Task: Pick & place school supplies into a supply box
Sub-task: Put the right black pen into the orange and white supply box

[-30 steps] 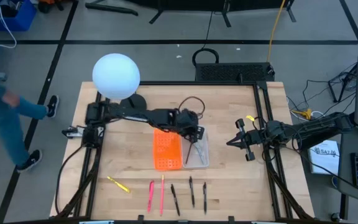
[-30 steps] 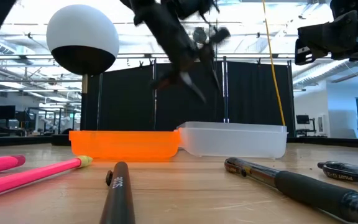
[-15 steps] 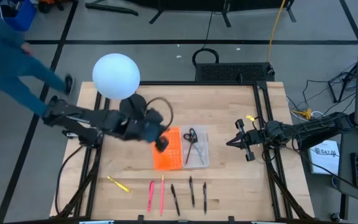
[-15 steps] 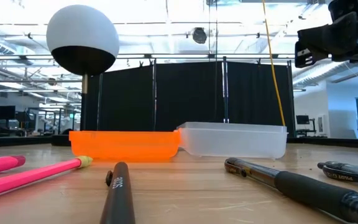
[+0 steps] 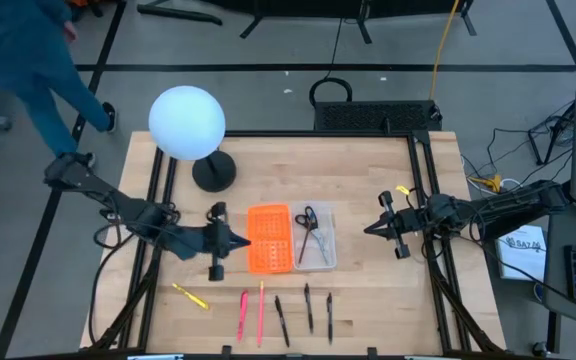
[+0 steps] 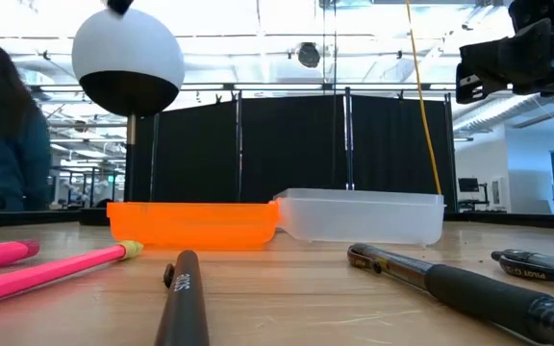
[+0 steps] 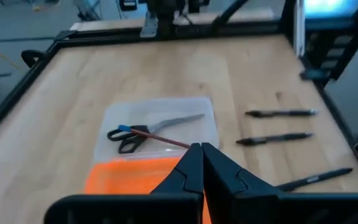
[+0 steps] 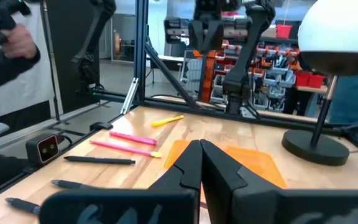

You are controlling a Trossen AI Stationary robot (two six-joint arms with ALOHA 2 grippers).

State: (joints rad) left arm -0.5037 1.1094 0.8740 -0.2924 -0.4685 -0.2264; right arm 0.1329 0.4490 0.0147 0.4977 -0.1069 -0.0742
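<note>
The supply box lies open in the table's middle: an orange perforated half (image 5: 268, 240) and a clear half (image 5: 332, 242). Black-handled scissors (image 5: 308, 221) lie in the clear half with a thin reddish pencil (image 7: 166, 140) across them. A yellow pen (image 5: 190, 296), two pink pens (image 5: 243, 313) and three black pens (image 5: 309, 307) lie loose near the front edge. My left gripper (image 5: 245, 240) is shut and empty just left of the orange half. My right gripper (image 5: 370, 229) is shut and empty, right of the clear half.
A white globe lamp (image 5: 186, 122) stands on its dark base (image 5: 214, 172) at the back left. A person in a blue top (image 5: 28, 50) moves past the table's far left corner. Bare wood lies between the box and my right gripper.
My left gripper has let go of the reddish pencil over the clear half and drawn back toward the table's left edge, past the orange half. The pencil now lies in the clear half. The person has moved along the table's left side.
</note>
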